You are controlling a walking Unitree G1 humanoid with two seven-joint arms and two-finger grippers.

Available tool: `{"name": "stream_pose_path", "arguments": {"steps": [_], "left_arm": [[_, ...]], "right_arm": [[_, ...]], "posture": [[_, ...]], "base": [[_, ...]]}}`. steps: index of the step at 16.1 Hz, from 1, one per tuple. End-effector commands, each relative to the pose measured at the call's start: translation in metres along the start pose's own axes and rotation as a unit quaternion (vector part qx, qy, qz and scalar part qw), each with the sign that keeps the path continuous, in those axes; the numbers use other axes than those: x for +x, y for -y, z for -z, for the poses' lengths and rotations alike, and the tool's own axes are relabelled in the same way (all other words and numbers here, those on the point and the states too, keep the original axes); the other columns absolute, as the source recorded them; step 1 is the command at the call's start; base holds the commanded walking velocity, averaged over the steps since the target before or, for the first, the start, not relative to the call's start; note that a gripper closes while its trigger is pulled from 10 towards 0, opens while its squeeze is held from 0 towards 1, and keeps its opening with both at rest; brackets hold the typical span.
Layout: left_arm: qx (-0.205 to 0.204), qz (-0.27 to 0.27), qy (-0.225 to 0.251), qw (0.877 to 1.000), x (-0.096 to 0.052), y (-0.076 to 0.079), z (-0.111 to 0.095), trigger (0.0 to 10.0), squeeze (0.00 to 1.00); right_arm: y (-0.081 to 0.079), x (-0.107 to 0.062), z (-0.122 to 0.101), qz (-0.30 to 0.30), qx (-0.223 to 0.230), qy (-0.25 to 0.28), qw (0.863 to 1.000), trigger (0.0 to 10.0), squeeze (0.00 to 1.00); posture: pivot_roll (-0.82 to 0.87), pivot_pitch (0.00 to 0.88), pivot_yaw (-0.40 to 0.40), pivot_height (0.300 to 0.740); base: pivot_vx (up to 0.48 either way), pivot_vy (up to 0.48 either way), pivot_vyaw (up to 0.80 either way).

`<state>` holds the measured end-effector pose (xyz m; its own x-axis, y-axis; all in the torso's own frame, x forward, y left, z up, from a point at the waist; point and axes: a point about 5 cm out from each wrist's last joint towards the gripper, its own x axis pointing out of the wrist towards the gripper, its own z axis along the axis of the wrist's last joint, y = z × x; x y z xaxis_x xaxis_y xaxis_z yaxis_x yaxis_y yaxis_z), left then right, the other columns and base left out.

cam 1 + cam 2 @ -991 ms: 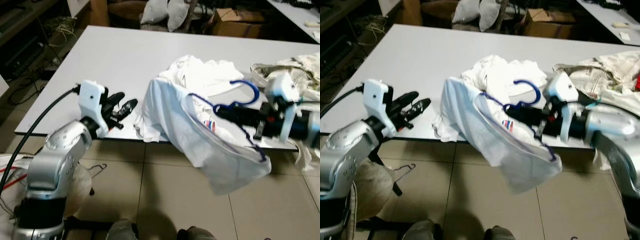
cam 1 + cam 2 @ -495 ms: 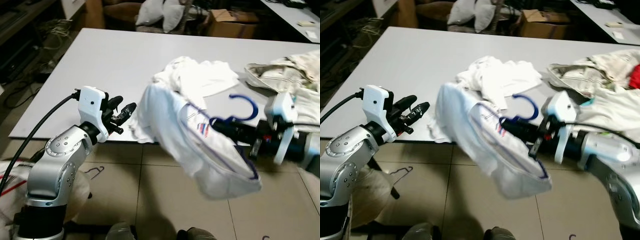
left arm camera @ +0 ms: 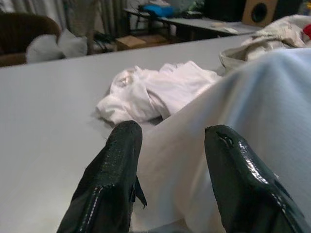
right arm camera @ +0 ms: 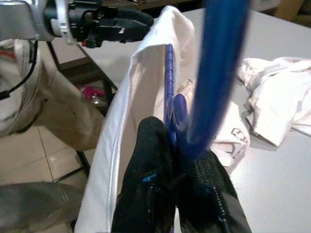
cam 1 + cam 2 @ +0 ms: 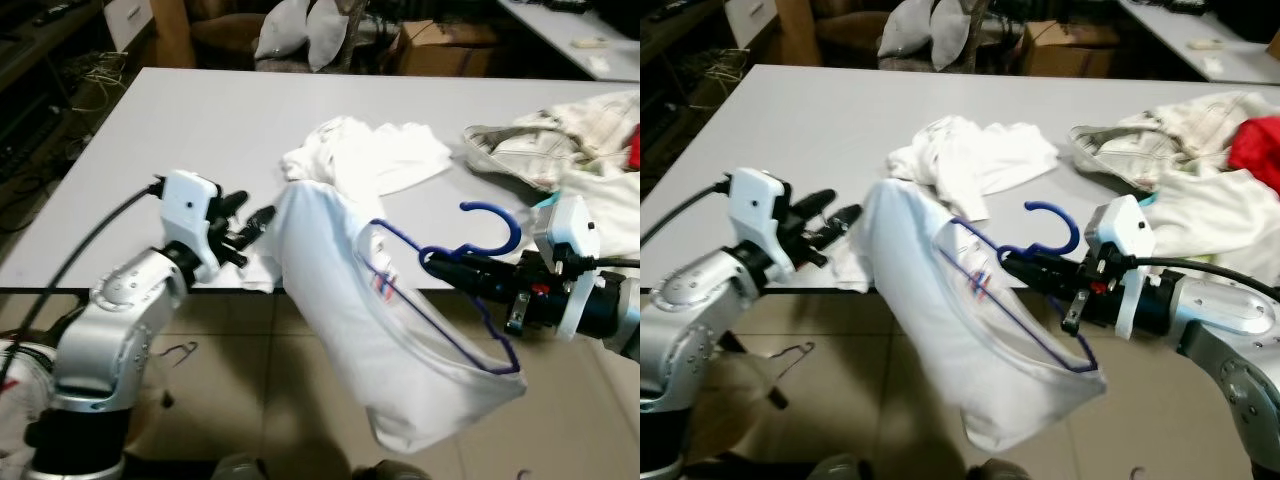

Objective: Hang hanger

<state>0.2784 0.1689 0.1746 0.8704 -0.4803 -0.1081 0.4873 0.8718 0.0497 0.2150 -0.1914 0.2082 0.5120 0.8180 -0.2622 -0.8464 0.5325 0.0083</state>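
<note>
Gripping the blue hanger (image 5: 470, 262) just under its hook, the right gripper (image 5: 436, 262) has its fingers clamped together on the stem, off the near edge of the grey table (image 5: 200, 140). A white shirt (image 5: 385, 340) hangs on the hanger, drooping below the table edge. The left gripper (image 5: 250, 217), fingers spread apart, sits over the table's near edge, beside the shirt's shoulder.

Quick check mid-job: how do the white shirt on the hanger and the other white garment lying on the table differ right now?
The white shirt is threaded on the blue hanger, lifted off the table edge and draping toward the floor; the white garment lies crumpled flat on the table. The shirt is held up by the right end effector gripping the hanger, with the left end effector at its far edge; the garment is untouched. Both are white fabric.
</note>
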Motion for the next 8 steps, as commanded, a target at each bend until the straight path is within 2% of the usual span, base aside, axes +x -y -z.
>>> {"name": "stream_pose_path", "arguments": {"steps": [1,5,6,7,8], "left_arm": [[0.005,0.008,0.005,1.000,0.0008,0.0054,-0.0026,10.0,0.00],[0.006,0.008,0.003,1.000,-0.0021,0.0052,-0.0013,10.0,0.00],[-0.008,0.008,-0.005,1.000,-0.0033,0.0050,0.0018,10.0,0.00],[-0.021,0.007,-0.009,1.000,-0.0037,0.0046,0.0035,10.0,0.00],[-0.013,0.006,-0.011,1.000,-0.0040,0.0037,0.0036,10.0,0.00]], "right_arm": [[-0.0007,-0.0043,-0.0039,-0.002,-0.017,-0.004,1.000,10.0,0.00],[-0.0030,-0.0051,-0.0016,-0.010,-0.022,-0.012,1.000,10.0,0.00],[-0.0038,-0.0035,0.0007,-0.007,-0.022,-0.011,1.000,10.0,0.00],[-0.0030,-0.0025,0.0021,0.000,-0.019,-0.010,1.000,10.0,0.00],[-0.0035,-0.0021,0.0040,0.000,-0.018,-0.011,1.000,10.0,0.00]], "posture": [[-0.07,0.000,-0.002,0.740],[-0.07,0.000,-0.014,0.740],[-0.06,0.000,-0.014,0.740],[-0.06,0.000,-0.014,0.740],[-0.06,0.000,-0.012,0.740]], "base": [[0.000,-0.446,0.00],[0.000,-0.447,0.00],[0.000,0.000,0.00],[0.000,0.000,0.80],[0.000,0.000,0.80]]}}
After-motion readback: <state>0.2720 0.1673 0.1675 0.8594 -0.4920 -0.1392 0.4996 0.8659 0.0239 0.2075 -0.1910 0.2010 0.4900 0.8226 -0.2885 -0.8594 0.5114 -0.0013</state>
